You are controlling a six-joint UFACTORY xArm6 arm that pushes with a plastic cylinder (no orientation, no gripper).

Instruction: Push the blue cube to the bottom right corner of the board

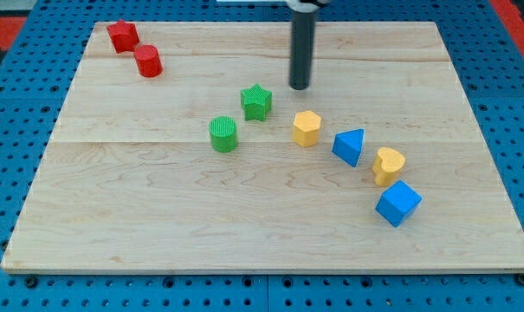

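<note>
Nearest the camera sits the blue cube (398, 204), in the lower right of the frame, just below a yellow heart-shaped block (388, 165) that it almost touches; it lies near the bottom right corner of the counter (158, 234) but is not yet in it. Up and to the left of these come a blue triangular block (349, 146), a yellow hexagonal block (307, 128), a green star (255, 102) and a green cylinder (223, 134), strung in a loose arc across the middle. Two red blocks, one a star-like shape (122, 35) and one a rounded cylinder (148, 61), touch each other at the upper left. My tip (300, 87) stands upright at the top centre, just right of the green star and above the yellow hexagon, well apart from the blue cube. As I judge it, the rod is placed there before any approach, since a push toward the corner would need to start from the cube's upper left, and the heart crowds that side. All blocks look like ribbed, matte printed plastic; the counter is pale jointed wood, smooth enough for sliding. No fingers exist on this rod, so nothing is held.
</note>
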